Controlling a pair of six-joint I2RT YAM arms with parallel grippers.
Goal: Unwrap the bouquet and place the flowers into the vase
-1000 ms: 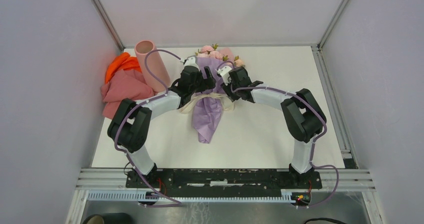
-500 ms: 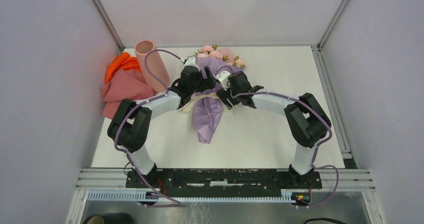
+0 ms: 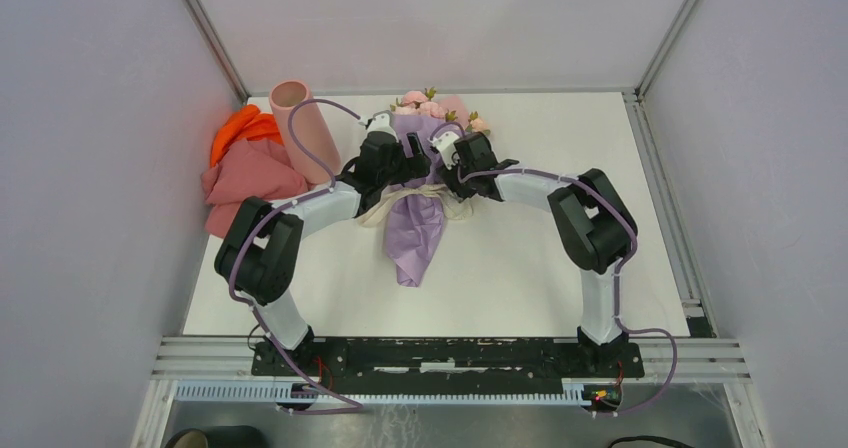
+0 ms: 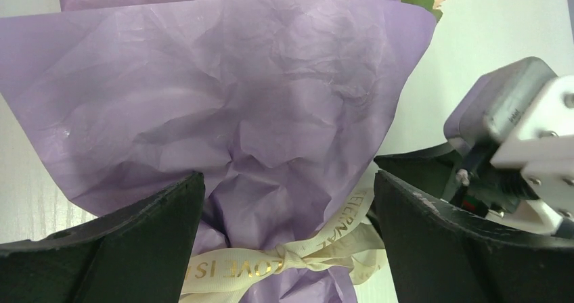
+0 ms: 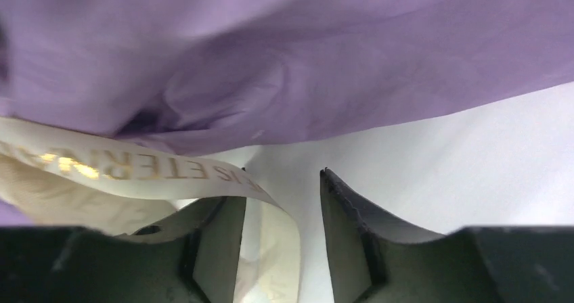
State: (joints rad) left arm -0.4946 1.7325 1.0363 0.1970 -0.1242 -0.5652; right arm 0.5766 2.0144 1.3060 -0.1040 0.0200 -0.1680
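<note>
- A white table (image 3: 520,268) lies under the left fingers (image 4: 122,249) and the right fingers (image 5: 352,228). Its bare surface shows between the right pair and off to their right.
- Ahead of both pairs, past the table's far edge, stands a plain, pale grey-lilac back wall (image 3: 430,18).
- A left wall (image 3: 90,168) and a right wall (image 3: 780,168) of the same tint close the sides, outward of each pair.
- Aluminium posts (image 3: 208,33) rise at the two far corners.
- Behind the fingers, along the table's near edge, runs an aluminium rail (image 3: 200,353).
- The light is even and soft, and the shadows on the table are faint.
</note>
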